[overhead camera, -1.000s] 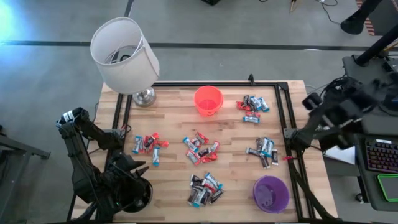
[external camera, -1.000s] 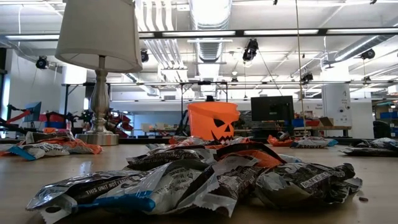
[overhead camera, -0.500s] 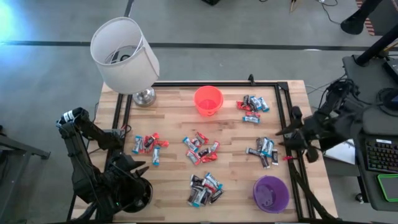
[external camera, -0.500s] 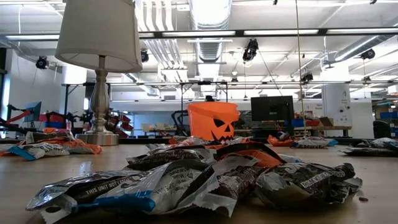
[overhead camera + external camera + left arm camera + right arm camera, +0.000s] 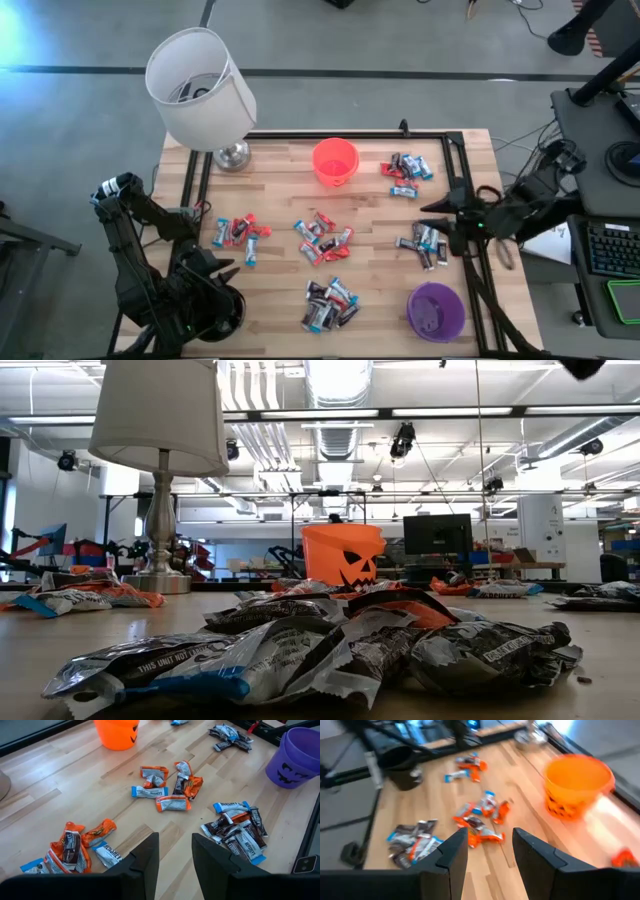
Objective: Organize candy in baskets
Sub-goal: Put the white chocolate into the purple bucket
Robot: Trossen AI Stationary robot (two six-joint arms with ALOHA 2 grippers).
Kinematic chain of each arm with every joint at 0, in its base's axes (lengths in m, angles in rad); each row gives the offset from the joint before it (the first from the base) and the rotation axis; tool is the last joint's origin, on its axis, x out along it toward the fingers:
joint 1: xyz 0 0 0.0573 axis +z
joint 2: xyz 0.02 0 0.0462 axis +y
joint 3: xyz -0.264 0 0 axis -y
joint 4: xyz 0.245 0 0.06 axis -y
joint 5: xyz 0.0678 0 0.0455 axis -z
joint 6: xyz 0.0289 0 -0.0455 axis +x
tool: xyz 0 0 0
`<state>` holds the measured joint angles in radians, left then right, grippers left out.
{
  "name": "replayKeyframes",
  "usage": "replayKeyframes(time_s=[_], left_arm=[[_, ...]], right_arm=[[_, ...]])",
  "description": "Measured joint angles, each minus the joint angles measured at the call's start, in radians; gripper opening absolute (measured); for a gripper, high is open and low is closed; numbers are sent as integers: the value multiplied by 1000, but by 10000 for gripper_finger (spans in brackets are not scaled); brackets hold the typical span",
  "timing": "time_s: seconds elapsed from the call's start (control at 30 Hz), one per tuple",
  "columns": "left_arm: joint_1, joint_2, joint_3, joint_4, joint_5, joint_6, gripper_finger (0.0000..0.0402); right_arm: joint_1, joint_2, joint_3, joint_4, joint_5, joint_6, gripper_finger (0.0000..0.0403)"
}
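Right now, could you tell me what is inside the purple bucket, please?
From above, the purple bucket shows only its bare purple floor, with no candy in it. The left wrist view sees just its outer wall, so the inside is hidden there.

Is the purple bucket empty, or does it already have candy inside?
Empty. The high view looks straight down into the purple bucket and shows only its bare purple bottom.

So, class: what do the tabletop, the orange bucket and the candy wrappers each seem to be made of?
Tabletop: light wood planks, matt; grain and board seams show.
Orange bucket: probably moulded plastic, smooth, uniform colour, with a black pumpkin face visible in the low view.
Candy wrappers: thin foil or plastic film, glossy; they crinkle and catch the light.
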<state>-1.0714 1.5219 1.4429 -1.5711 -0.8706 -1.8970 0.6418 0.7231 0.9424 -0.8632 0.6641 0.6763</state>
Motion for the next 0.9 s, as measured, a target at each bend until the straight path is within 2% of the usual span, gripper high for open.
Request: replayKeyframes(time_s=[0.37, 0.5, 0.9], left_arm=[[0, 0, 0, 0, -2, 28, 97], [0, 0, 0, 0, -2, 30, 97], [-4, -34, 0, 0, -2, 178, 97]], right_arm=[[-236, 83, -24, -82, -135, 181, 146], [-303, 137, -24, -127, -173, 302, 146], [-355, 309, -32, -315, -306, 763, 146]])
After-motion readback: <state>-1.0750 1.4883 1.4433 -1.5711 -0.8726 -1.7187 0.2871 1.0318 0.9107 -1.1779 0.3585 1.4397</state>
